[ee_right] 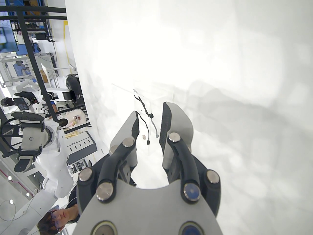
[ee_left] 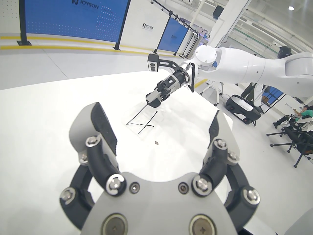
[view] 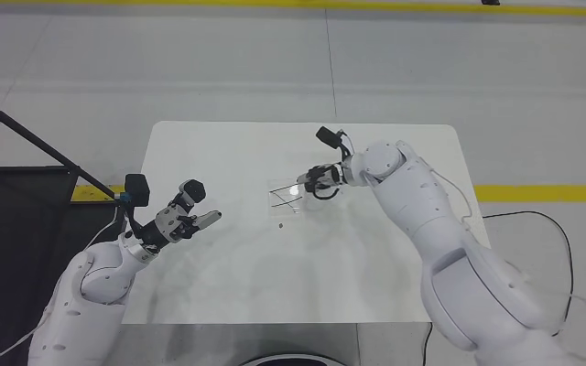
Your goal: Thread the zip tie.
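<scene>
Two thin black zip ties (view: 284,196) lie crossed on the white table (view: 385,274), near its middle. My right gripper (view: 305,181) hangs over their far end, tips well above the table. In the right wrist view its fingers (ee_right: 166,121) stand a narrow gap apart, open, with the zip ties (ee_right: 144,107) lying between and just beyond them. From the left wrist view, the right gripper (ee_left: 150,102) lines up with the tip of one zip tie (ee_left: 143,123). My left gripper (view: 203,206) (ee_left: 157,110) is wide open and holds nothing, over the table's left side, well short of the ties.
A small dark speck (ee_left: 156,143) lies on the table between my left gripper and the ties. The ties seem to rest on a faint clear sheet (ee_right: 127,89). A black post and a dark panel (view: 37,220) stand off the table's left edge.
</scene>
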Available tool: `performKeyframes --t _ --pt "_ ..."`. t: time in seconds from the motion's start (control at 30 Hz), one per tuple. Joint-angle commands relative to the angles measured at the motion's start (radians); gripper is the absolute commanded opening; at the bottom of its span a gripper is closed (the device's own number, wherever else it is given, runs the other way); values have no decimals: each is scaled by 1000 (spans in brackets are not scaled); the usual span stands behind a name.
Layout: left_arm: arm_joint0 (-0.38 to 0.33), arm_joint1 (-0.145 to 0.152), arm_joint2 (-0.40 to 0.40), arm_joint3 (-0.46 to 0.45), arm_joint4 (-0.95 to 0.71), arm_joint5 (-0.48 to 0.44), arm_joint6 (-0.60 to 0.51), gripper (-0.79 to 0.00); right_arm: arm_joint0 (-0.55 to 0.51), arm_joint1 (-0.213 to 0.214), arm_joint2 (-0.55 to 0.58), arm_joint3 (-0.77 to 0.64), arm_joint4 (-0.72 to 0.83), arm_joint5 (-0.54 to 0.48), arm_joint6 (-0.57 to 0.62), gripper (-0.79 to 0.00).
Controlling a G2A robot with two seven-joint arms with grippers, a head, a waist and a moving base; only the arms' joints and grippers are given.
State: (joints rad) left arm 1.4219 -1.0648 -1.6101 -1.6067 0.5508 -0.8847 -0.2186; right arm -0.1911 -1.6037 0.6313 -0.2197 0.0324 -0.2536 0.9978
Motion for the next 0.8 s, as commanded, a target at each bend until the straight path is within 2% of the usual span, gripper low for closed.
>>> performKeyframes --t 0.0,0.33,0.77 --pt "0 0 0 0 0 0 0 0 2 -2 2 3 -4 3 2 -554" --pt "0 0 0 0 0 0 0 0 4 -13 9 10 -22 15 -2 -579" --pt "0 0 0 0 0 0 0 0 6 -23 22 17 -41 20 4 -662"
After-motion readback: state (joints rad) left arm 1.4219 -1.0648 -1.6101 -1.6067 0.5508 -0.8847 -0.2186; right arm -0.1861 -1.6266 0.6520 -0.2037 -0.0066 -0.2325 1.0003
